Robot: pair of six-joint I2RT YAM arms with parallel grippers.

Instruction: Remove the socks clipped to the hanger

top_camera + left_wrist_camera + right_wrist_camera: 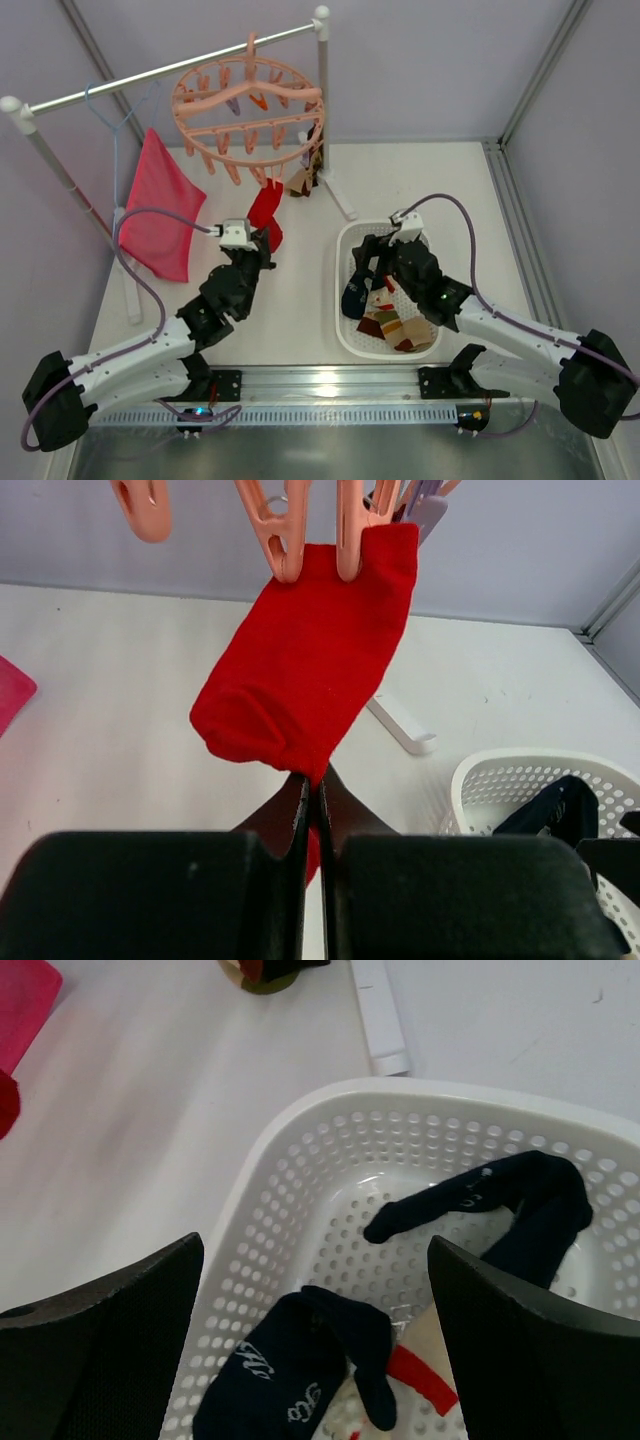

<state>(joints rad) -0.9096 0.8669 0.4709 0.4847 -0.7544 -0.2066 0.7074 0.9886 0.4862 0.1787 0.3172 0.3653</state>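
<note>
The hanger (248, 110) is hung from the rail (170, 68) at the rear of the table (290, 300). The red sock (305, 670) is held at its cuff by 2 pegs (282, 542) and hangs below the ring. Its middle is pinched between the closed fingers of the left gripper (312, 810). A brown-tan sock (300, 182) is seen under the ring's right side. The right gripper (315, 1300) is positioned over the white basket (400, 1095) with jaws spread wide and nothing held. Navy socks (500, 1195) and patterned socks (392, 325) are contained in the basket.
</note>
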